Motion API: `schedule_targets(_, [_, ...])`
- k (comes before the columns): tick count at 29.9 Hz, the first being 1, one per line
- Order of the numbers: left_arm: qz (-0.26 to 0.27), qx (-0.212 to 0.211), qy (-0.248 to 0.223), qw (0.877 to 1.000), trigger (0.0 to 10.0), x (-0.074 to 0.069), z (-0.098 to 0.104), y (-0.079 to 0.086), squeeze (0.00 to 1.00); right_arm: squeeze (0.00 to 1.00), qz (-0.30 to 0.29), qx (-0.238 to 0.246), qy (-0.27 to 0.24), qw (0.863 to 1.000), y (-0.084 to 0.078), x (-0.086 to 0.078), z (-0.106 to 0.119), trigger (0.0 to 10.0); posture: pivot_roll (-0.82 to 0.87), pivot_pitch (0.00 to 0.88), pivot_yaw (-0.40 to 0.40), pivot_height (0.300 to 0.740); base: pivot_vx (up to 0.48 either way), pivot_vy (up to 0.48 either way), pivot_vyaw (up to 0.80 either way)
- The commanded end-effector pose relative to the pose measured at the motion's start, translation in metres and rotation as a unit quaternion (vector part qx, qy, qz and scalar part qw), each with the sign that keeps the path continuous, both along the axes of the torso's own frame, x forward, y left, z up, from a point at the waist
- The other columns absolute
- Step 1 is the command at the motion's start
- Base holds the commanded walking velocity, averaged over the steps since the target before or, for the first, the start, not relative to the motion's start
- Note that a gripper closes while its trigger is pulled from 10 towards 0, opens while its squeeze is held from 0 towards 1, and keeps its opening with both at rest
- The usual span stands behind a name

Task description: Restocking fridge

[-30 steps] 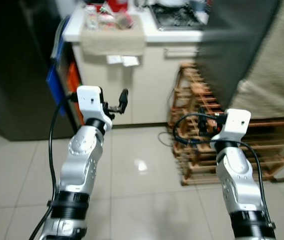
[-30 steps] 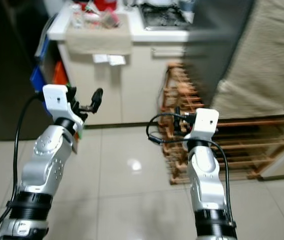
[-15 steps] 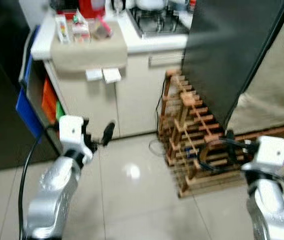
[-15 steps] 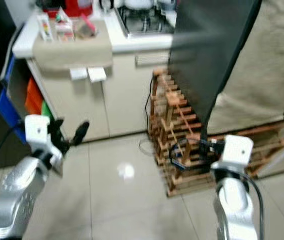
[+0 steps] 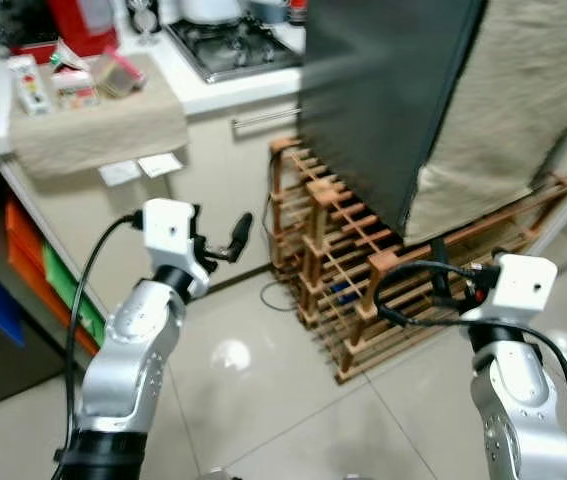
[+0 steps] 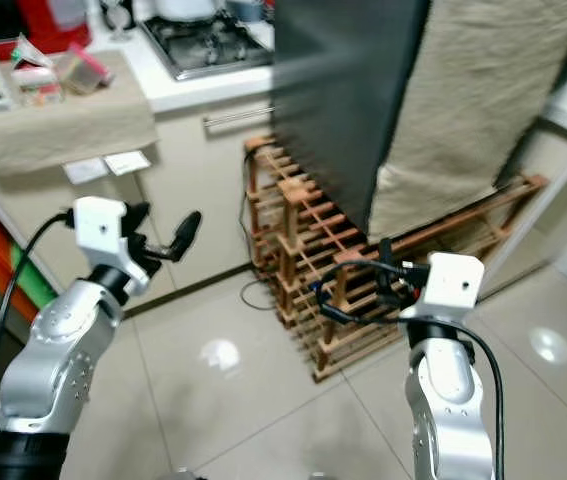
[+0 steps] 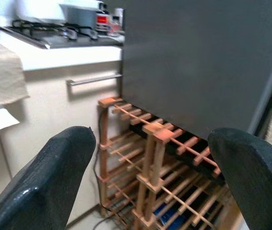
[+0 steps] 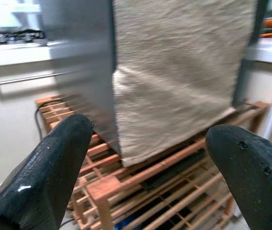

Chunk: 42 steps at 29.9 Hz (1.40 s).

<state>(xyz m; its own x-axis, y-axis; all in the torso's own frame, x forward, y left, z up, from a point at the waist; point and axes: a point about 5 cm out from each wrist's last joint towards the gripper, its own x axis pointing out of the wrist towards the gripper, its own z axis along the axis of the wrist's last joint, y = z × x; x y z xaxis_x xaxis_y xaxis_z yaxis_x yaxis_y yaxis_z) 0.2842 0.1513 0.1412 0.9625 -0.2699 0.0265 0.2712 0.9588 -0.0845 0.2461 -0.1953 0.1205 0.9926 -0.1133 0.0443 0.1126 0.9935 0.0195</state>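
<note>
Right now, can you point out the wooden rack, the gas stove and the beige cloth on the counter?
wooden rack [image 5: 333, 255], left eye view, top slats.
gas stove [image 5: 231, 47], left eye view, burner grate.
beige cloth [image 5: 93, 120], left eye view, hanging front.

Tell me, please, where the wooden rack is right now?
In the eye views the wooden rack stands on the tiled floor ahead, right of centre, under the dark panel and beside the white cabinet.

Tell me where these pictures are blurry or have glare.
Left eye view: ceiling-light glare on the floor tiles, dark panel edge smeared. Right wrist view: panel and wooden rack motion-blurred. Left wrist view: near fingers soft, rack sharper.
</note>
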Motion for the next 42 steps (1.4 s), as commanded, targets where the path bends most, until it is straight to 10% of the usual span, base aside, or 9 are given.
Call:
schedule_targets(1, [-0.005,0.001,-0.010,1.000,10.0,0.001,0.003,-0.003,0.00,0.00,0.008,0.010,0.003,1.000,0.004,0.003,-0.001,10.0,-0.13,0.000,0.039,0.736,0.000,0.000,-0.68])
schedule_targets(19, [-0.057,-0.008,-0.056,0.997,10.0,0.020,0.020,-0.025,0.00,0.00,0.036,-0.010,-0.020,0.999,0.005,0.029,0.015,10.0,-0.15,0.000,0.015,0.736,0.044,0.155,-0.68])
schedule_targets(42, [0.075,-0.076,-0.015,0.994,10.0,0.032,0.004,-0.004,0.00,0.00,-0.046,0.032,-0.045,0.997,-0.015,0.025,0.011,10.0,-0.14,0.000,0.026,0.736,0.000,0.000,-0.44])
